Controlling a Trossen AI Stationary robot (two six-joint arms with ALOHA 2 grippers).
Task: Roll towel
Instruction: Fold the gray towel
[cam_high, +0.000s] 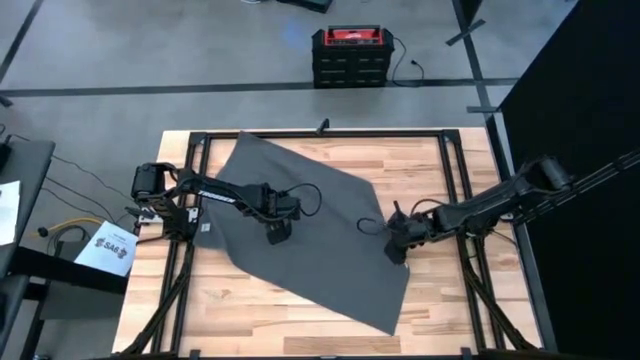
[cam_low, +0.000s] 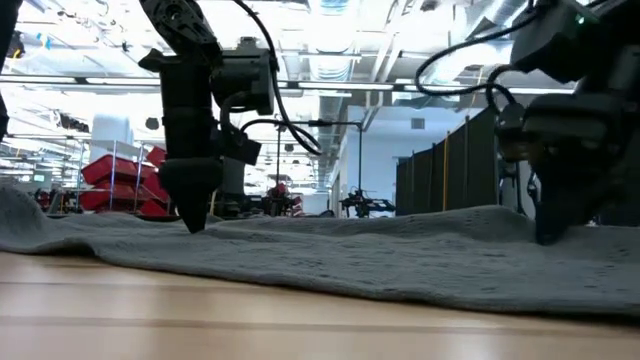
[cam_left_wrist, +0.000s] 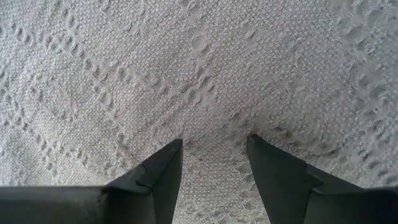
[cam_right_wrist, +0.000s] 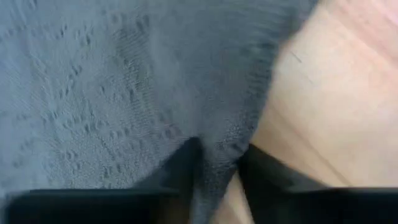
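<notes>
The dark grey towel (cam_high: 310, 230) lies spread flat and askew on the wooden table, one corner toward the far edge and one toward the near edge. My left gripper (cam_high: 277, 235) points down over the towel's left-middle part, open, its tips on the cloth (cam_left_wrist: 199, 74). My right gripper (cam_high: 397, 250) stands at the towel's right edge, shut on cloth there (cam_right_wrist: 124, 93). In the low view both grippers (cam_low: 193, 225) (cam_low: 548, 238) reach down to the towel's surface (cam_low: 400, 260). My left gripper sets both open fingertips (cam_left_wrist: 174, 152) down on the towel's flat top (cam_left_wrist: 214, 134), well inside its edges, from above. The cloth puckers slightly between the tips and stays on the table. My right gripper pinches the towel's right edge (cam_right_wrist: 217, 146) between its two fingers, coming from above. A small ridge of cloth stands between them. The rest of the towel lies flat on the table; one layer or several, I cannot tell.
A black frame (cam_high: 330, 132) runs around the tabletop. Bare wood (cam_high: 450, 290) shows to the right of the towel and at the near left (cam_high: 220, 310). A red and black case (cam_high: 350, 55) sits on the floor beyond the far edge.
</notes>
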